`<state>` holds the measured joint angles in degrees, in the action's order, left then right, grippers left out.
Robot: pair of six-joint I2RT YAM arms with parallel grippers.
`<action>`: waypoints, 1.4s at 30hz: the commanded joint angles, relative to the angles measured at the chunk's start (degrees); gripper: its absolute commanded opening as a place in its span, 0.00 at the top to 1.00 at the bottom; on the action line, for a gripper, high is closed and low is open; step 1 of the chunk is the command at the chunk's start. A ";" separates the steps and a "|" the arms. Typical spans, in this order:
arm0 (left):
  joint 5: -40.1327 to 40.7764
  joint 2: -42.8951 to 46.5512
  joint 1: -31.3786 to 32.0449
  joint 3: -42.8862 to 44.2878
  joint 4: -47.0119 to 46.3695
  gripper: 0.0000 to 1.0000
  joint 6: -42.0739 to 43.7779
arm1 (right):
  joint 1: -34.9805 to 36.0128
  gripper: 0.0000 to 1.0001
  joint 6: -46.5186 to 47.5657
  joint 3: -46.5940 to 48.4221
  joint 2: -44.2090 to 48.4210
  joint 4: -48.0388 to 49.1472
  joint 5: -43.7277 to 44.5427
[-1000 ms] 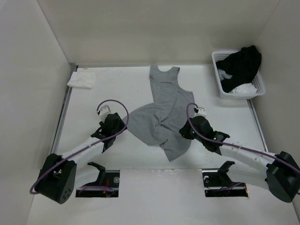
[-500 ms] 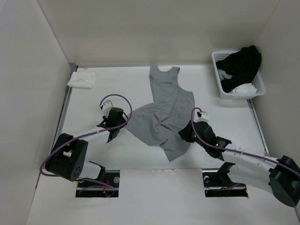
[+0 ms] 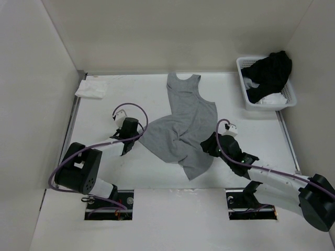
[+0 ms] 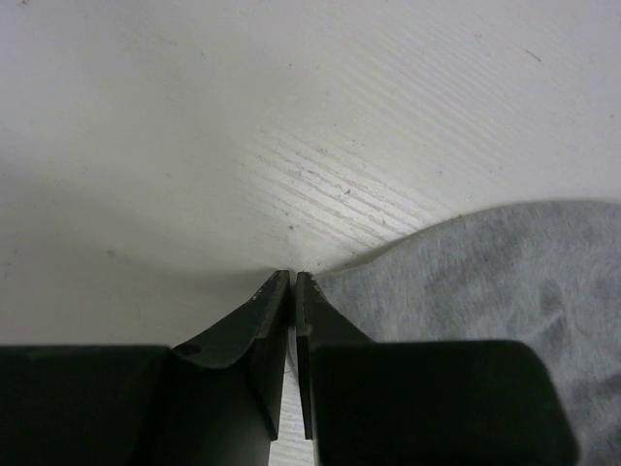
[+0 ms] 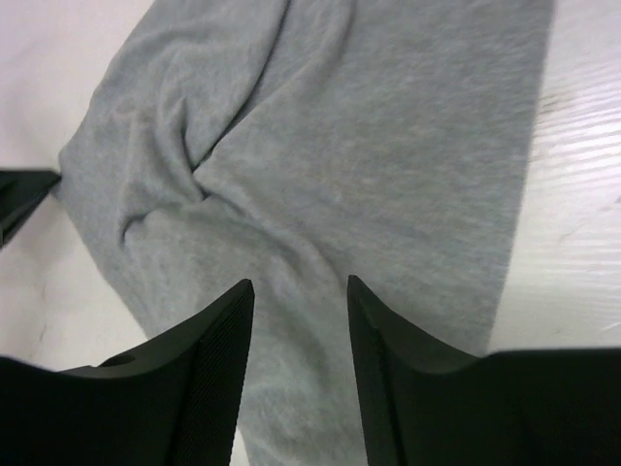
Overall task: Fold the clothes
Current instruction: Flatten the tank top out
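The clothes, a grey tank top (image 3: 180, 123), lie rumpled on the white table, neck toward the far wall and hem toward me. My left gripper (image 3: 137, 139) sits low at the hem's left corner. Seen from the left wrist, its jaws (image 4: 293, 277) are closed to a thin slit right at the fabric's edge (image 4: 485, 282), pinching the corner. My right gripper (image 3: 208, 146) hovers over the right side of the hem. Through the right wrist camera its jaws (image 5: 301, 283) stand open above the wrinkled grey cloth (image 5: 369, 126), with nothing between them.
A white basket (image 3: 241, 65) at the far right holds a heap of black garments (image 3: 269, 73). A small white folded cloth (image 3: 91, 88) lies at the far left corner. White walls close in the table on three sides.
My left gripper slid up to the hem's left corner and closed there. My right gripper opened and drew back slightly to the right.
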<state>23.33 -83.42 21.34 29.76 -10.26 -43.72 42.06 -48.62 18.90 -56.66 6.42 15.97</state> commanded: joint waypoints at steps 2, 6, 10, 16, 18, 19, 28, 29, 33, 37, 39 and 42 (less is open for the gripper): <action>-1.71 8.50 -1.61 -2.67 1.91 0.98 -2.32 | -4.91 0.49 -2.35 0.35 -2.82 0.19 5.12; -1.36 23.51 -4.50 -7.07 8.21 0.99 -4.08 | -5.72 0.49 -2.71 3.68 -8.00 -3.42 9.51; -2.06 34.18 -8.63 -9.72 12.98 0.99 -5.05 | -4.67 0.51 -2.27 9.04 -17.05 -6.06 9.08; -5.31 42.71 -12.59 -11.56 16.32 0.99 -4.18 | -4.40 0.94 1.14 19.92 -33.03 -2.13 2.50; -6.02 44.83 -13.21 -12.79 16.59 0.99 -4.09 | -7.38 0.97 6.23 27.65 -38.76 -1.58 1.96; -6.28 45.44 -13.48 -12.97 17.02 0.99 -4.09 | -8.52 0.97 7.56 30.30 -40.53 -1.58 1.96; -6.81 50.11 -11.73 -12.18 18.53 0.99 -4.79 | -10.48 0.53 13.21 30.71 -30.56 -3.16 3.45; -6.81 49.76 -11.55 -12.09 18.18 0.99 -4.79 | -9.86 0.53 12.68 29.28 -29.13 -3.51 3.54; -7.60 46.42 -10.05 -12.09 14.31 0.99 -4.97 | -1.87 0.69 -1.36 12.68 -13.58 -13.95 3.72; -7.86 45.80 -7.86 -13.05 11.85 0.99 -5.75 | 7.00 0.81 -11.03 8.44 -6.29 -24.92 5.99; -7.86 45.45 -7.33 -13.15 11.32 0.99 -5.93 | 9.47 0.79 -13.69 7.83 -4.43 -28.20 7.58; -7.86 45.53 -6.54 -13.41 10.36 0.98 -6.20 | 11.77 0.61 -15.89 5.72 -0.30 -31.64 7.68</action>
<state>15.79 -38.06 13.98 16.84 4.62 -48.97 52.38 -58.08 25.61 -60.97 -19.20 20.91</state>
